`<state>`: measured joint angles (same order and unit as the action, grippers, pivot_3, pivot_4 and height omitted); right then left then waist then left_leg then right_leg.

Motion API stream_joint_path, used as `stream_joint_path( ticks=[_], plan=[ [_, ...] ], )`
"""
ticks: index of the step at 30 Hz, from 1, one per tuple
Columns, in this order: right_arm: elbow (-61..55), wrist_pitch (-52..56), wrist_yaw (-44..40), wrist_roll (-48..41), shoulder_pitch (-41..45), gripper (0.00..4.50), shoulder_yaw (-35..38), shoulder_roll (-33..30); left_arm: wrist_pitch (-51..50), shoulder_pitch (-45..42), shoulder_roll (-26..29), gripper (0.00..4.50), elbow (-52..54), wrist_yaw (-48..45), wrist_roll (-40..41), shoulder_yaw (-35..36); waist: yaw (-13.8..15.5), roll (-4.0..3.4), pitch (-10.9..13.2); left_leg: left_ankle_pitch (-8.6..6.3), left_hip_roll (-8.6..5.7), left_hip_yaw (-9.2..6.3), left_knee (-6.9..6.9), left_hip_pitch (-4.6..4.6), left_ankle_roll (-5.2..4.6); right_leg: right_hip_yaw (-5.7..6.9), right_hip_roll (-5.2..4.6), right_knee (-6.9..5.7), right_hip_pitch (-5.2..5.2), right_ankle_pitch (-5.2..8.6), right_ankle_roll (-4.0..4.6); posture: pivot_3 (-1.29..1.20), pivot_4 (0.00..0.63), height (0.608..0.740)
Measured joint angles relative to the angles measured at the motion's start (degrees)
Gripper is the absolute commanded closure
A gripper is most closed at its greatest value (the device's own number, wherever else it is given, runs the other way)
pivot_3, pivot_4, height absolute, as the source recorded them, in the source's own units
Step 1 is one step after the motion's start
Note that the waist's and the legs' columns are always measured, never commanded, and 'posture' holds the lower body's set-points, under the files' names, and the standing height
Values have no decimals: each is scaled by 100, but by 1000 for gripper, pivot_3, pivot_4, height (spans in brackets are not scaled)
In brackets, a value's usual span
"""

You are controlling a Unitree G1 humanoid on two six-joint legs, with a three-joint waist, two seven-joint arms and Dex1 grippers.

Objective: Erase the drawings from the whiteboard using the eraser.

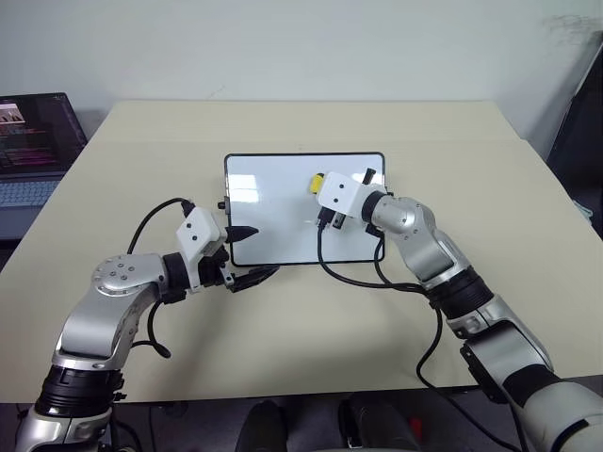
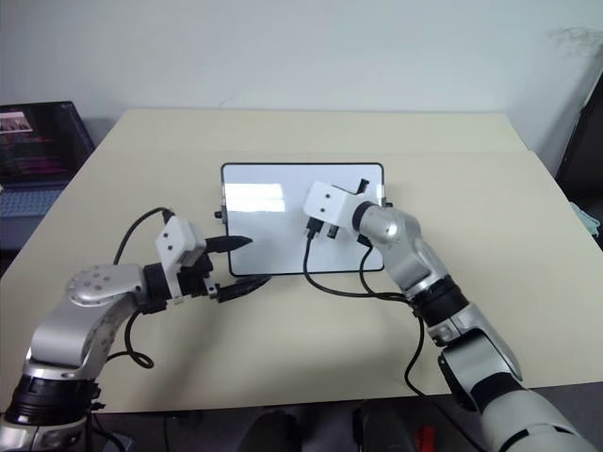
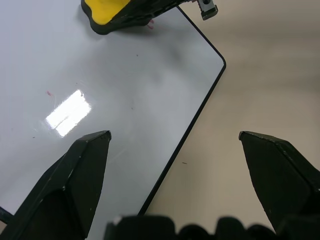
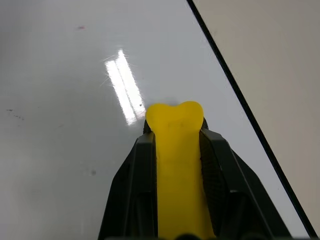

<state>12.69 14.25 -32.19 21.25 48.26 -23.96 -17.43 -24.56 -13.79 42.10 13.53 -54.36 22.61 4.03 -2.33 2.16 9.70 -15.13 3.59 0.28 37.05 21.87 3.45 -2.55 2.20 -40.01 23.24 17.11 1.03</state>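
The whiteboard (image 1: 283, 212) lies flat in the middle of the table, its white face glossy. My right gripper (image 4: 175, 132) is shut on the yellow eraser (image 1: 318, 181) and holds it against the board's far right part. Of the drawings, faint red traces (image 3: 150, 25) show beside the eraser (image 3: 107, 10), with a red speck (image 3: 48, 93) further along the board. My left gripper (image 1: 264, 251) stands open at the board's near left corner. One finger (image 3: 85, 165) is over the white face and the other finger (image 3: 275, 170) is over the table, with nothing between them.
The beige table (image 1: 283, 330) has free room on every side of the board. A laptop (image 1: 33, 141) with a lit screen stands off the table's far left corner. Black cables (image 1: 358, 278) hang from both wrists and the right one's trails over the board's near edge.
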Motion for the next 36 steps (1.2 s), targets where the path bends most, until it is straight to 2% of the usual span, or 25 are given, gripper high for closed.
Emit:
stream_joint_path(
  ticks=[7, 18, 23, 26, 29, 36],
  plan=[
    [-484, 291, -773, -4, -283, 3665, -186, -231, -1, 28, -22, 0, 9, 7, 0, 0, 33, 1, -1, 0, -1, 2, 2, -4, 0, 0, 0, -2, -1, 0, 0, 0, 150, 740],
    [-1027, 316, -1273, -75, -768, 3665, -316, -493, -4, 32, -65, 0, 12, 1, 0, 0, 44, 1, 0, 0, -2, 0, 0, -1, 0, 3, 1, 1, -1, 1, -1, 0, 150, 740],
    [-1700, 1040, -1373, -782, -1416, 3667, 249, -361, -4, 30, -77, 0, 18, -11, 1, -9, 49, 0, 9, 0, -1, -2, -1, 13, 1, 3, 1, 5, 7, 1, -1, 0, 150, 740],
    [-2611, 1624, -1397, -1273, -1834, 3667, 770, -389, -3, -37, -95, 0, 14, -21, 1, -60, 54, 0, 11, -2, 0, -9, -4, 22, 2, 9, 1, 12, 8, 4, -4, 0, 150, 740],
    [-3084, 1921, -1161, -1418, -2068, 3667, 1196, -461, -6, -99, -100, 0, 9, -89, 11, -121, 54, 0, 11, -3, -3, -7, -5, 24, 4, 7, 0, 19, 8, 6, -8, 0, 150, 740],
    [-2864, 1597, 367, -1111, -2146, 3667, 1580, -52, -4, -281, -92, 0, -92, -373, 37, -294, 31, 0, 12, -3, -8, 3, -7, 20, 4, 7, 9, 15, 10, 7, -8, 0, 150, 740]
  ],
)
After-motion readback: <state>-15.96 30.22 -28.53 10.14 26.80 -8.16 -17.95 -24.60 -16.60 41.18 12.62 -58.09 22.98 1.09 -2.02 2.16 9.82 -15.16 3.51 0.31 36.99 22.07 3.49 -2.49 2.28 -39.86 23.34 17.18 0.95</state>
